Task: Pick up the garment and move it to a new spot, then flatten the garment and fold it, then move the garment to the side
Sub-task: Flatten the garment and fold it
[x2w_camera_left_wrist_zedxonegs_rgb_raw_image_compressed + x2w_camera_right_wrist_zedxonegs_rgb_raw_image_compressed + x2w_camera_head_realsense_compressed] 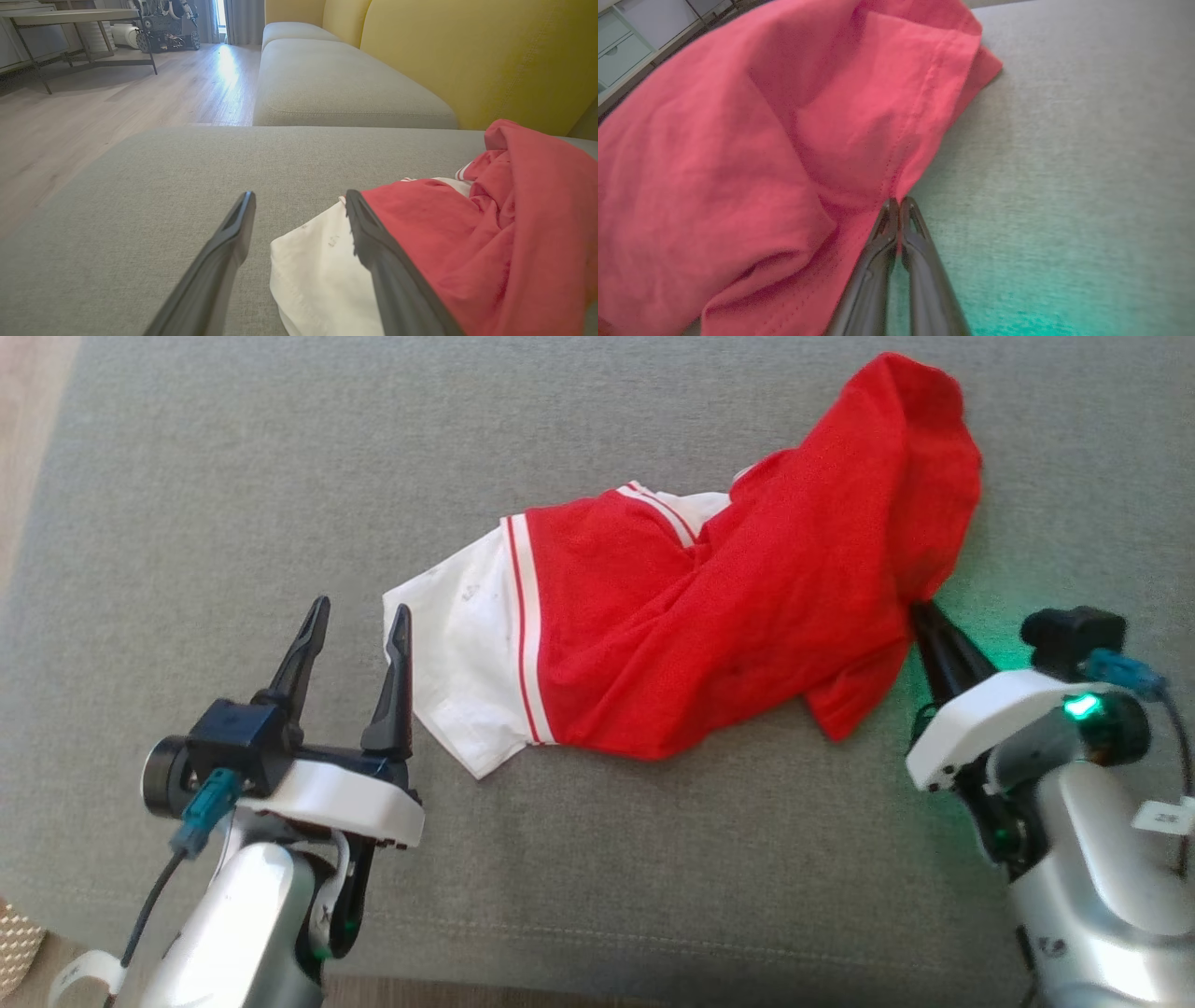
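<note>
Head view first: the red garment [709, 616] is lying crumpled across the middle and right of the grey sofa cushion [233, 476], with its white sleeve [467, 653] sticking out to the left; the left hand [362, 607] sits at lower left, fingers spread wide and holding nothing, with its inner finger just beside the sleeve's edge; the right hand [924, 616] is at lower right, tips tucked right up against the garment's red edge, green light glowing on its wrist.

Left wrist view: the left hand [299, 193] is wide open over bare cushion; the white sleeve [317, 275] lies partly between the two fingers, the red bulk off to the right; yellow backrest [467, 56] behind, wooden floor [117, 107] off to the left.

Right wrist view: the right hand [899, 201] is pinched fully closed, with a red hem of the garment [761, 140] caught at its tips; the cloth bunches up to the left; grey cushion on the right, tinted green near the bottom.
</note>
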